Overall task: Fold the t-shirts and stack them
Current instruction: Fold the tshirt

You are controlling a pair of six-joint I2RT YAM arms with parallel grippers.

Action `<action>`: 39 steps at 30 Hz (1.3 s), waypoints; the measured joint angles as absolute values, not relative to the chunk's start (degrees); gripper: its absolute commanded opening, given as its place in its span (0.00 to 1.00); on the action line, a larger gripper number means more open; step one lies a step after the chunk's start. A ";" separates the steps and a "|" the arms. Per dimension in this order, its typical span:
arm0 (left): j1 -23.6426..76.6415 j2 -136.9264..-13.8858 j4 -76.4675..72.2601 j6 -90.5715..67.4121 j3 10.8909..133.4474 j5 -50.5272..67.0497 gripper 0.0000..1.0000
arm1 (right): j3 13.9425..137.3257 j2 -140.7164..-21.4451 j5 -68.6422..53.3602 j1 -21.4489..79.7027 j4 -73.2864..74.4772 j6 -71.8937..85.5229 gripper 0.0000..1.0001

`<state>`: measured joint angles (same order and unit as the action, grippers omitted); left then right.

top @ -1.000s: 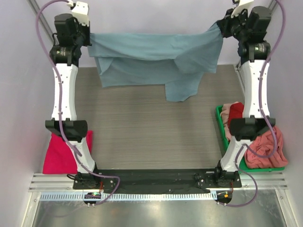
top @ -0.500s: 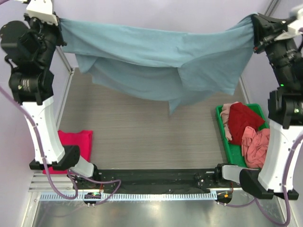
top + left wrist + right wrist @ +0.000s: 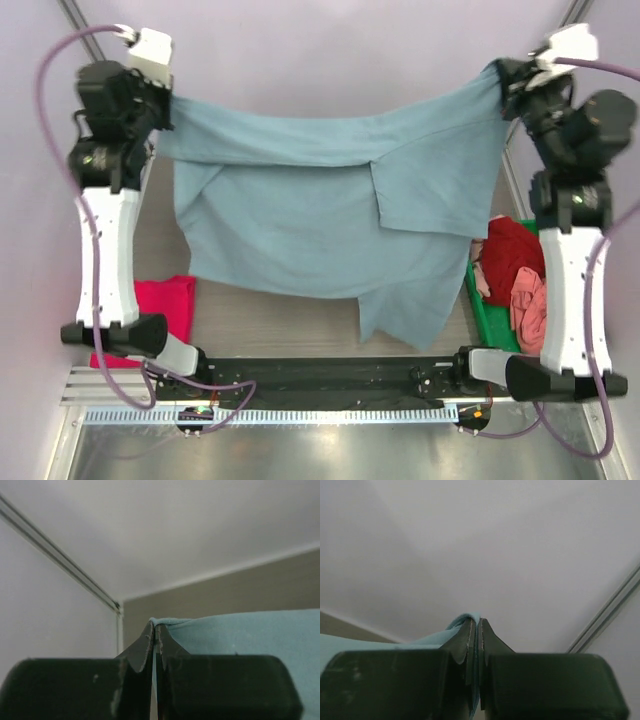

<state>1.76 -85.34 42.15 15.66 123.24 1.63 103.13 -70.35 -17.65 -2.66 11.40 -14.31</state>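
A dusty grey-blue t-shirt (image 3: 320,210) hangs spread in the air between both arms, its lower edge drooping toward the near side. My left gripper (image 3: 165,100) is shut on the shirt's left top corner; in the left wrist view the cloth (image 3: 250,635) is pinched at the left gripper's tips (image 3: 155,626). My right gripper (image 3: 497,80) is shut on the right top corner, and the blue cloth (image 3: 457,625) curls over the right gripper's tips (image 3: 475,622). A folded magenta-pink t-shirt (image 3: 165,305) lies at the near left. Red (image 3: 510,250) and salmon-pink (image 3: 528,305) t-shirts fill the bin.
A green plastic bin (image 3: 485,310) stands at the right side of the wood-grain table (image 3: 270,315). Pale walls close the left, right and far sides. The arm bases sit on a black rail (image 3: 320,378) at the near edge.
Both arms have swung the hanging grey-blue shirt toward the near side; it now hangs higher and flatter, covering most of the table. Both grips are unchanged.
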 measured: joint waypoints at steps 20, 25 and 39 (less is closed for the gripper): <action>1.98 -134.43 29.50 15.51 112.71 0.93 0.00 | 101.21 -136.09 -11.99 -2.15 -1.54 -19.35 0.01; 1.98 -136.11 24.91 16.05 117.34 -3.18 0.00 | 125.67 -148.44 -9.43 -2.44 2.37 -18.28 0.02; 2.13 -145.64 16.91 15.20 126.34 -18.65 0.39 | 133.45 -152.59 -2.55 -2.55 3.40 -16.86 0.76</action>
